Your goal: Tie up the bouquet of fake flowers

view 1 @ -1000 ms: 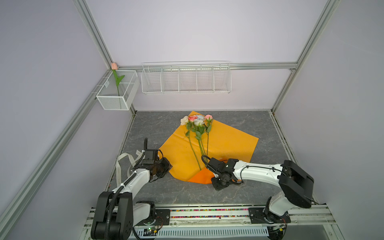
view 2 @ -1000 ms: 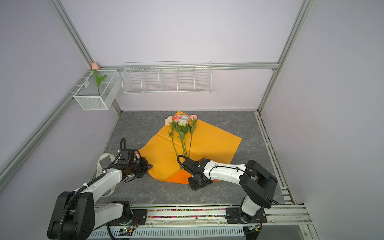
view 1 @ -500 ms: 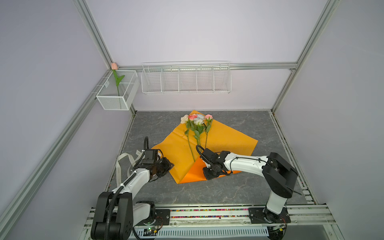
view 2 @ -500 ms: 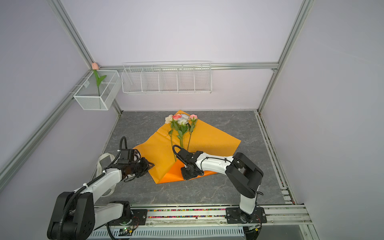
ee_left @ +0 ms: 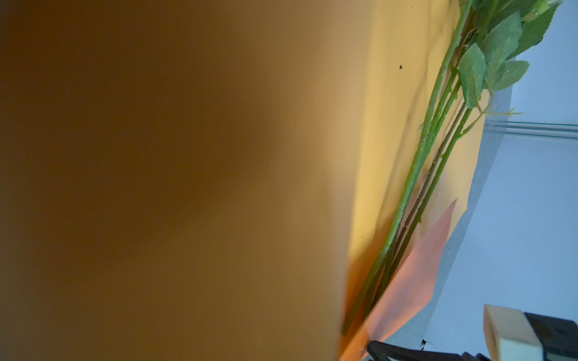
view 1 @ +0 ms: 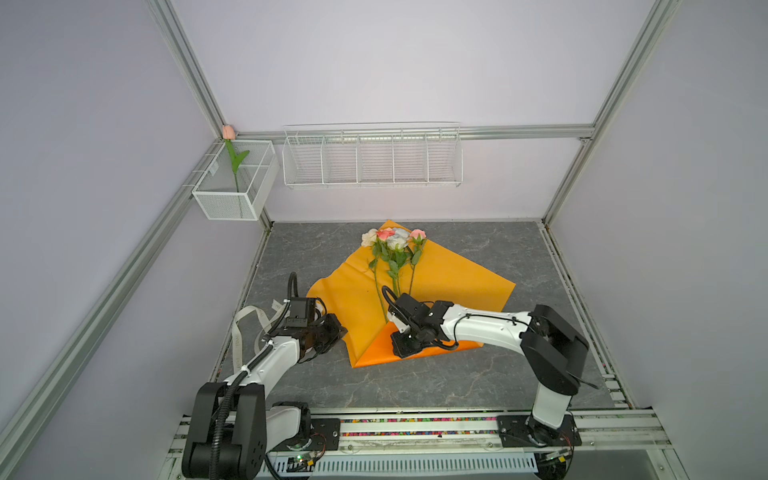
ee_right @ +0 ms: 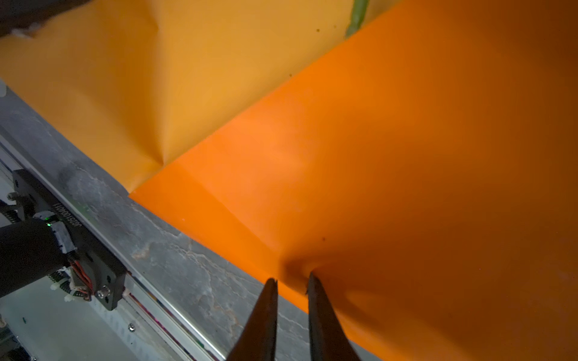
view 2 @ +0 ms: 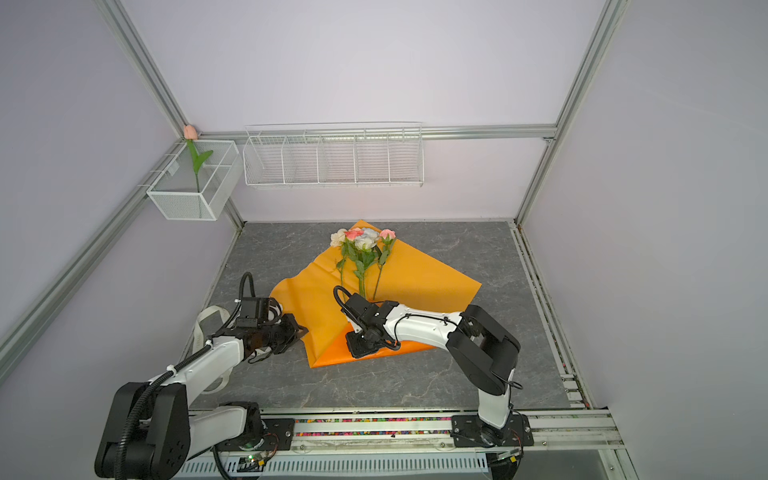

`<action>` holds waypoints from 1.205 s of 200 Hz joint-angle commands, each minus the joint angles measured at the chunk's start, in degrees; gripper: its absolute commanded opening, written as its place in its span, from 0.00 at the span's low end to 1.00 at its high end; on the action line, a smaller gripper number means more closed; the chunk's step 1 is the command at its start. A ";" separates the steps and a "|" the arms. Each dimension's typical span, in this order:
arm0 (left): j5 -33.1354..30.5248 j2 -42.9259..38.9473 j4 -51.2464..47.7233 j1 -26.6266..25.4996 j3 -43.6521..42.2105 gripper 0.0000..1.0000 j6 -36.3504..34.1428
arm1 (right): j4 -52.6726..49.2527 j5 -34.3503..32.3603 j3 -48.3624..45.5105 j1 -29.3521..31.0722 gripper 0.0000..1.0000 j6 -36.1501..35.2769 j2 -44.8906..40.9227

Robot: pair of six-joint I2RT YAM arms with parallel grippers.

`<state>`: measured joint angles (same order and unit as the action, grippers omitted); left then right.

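Judging progress early: on desk [view 1: 415,386], orange wrapping paper [view 1: 449,274] spread, near corner folded up; atop paper, bouquet of fake flowers [view 1: 395,245] loose, stem ends under that fold; at fold, right tool [ee_right: 291,281] nearly closed, not yet pinching paper; at paper's left edge, left tool [view 1: 338,332] clamped, seemingly on it; ribbon [view 1: 237,336] left of paper, unused.

Landmark: orange wrapping paper [view 1: 449,282], near corner folded over. On it, bouquet of fake flowers [view 1: 394,248], blooms at its far corner. On the fold, right gripper [view 1: 405,347]. At its left edge, left gripper [view 1: 338,332]. Left of it, ribbon [view 1: 237,340].
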<state>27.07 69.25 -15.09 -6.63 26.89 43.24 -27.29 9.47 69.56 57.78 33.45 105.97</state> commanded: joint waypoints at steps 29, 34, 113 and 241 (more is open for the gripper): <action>0.60 -2.31 -0.76 0.31 1.62 0.04 -0.59 | -0.21 -1.06 0.65 0.22 0.19 0.96 5.49; 0.57 -2.53 -1.15 0.26 1.88 0.04 -0.71 | -0.01 -0.91 0.23 0.08 0.18 1.08 5.71; 4.46 -1.77 -5.01 -2.45 7.49 0.02 -6.43 | 0.14 0.55 -1.27 -0.48 0.18 -0.73 6.94; 3.89 4.87 5.18 -18.45 19.01 0.00 2.26 | 14.77 6.54 -11.65 -2.66 0.17 9.41 5.06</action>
<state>30.61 70.76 -13.19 -22.72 43.03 43.33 -11.49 16.27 61.87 55.57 40.01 108.27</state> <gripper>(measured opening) 0.047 0.172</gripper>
